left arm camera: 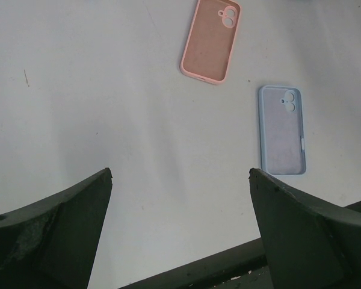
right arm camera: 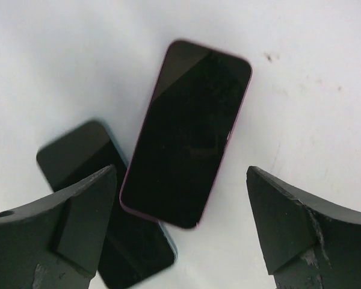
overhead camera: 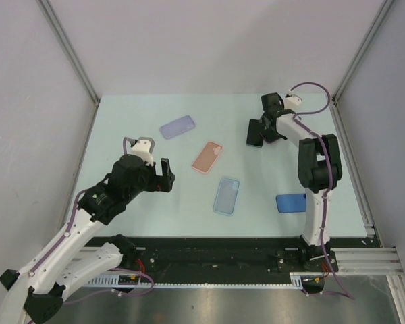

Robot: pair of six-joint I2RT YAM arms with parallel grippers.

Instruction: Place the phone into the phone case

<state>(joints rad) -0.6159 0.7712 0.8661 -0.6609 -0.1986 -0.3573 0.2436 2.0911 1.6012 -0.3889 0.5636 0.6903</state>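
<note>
My right wrist camera shows a pink-edged phone (right arm camera: 186, 132) partly over a teal-edged phone (right arm camera: 78, 150); the top camera blends them. The left jaws and right jaws are released.

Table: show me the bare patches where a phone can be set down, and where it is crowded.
Free: the far strip of table behind the lavender case; the far-left corner beside it; the near patch left of the light blue case. Crowded: the centre around the pink case, and far right, where two phones lie overlapping.
</note>
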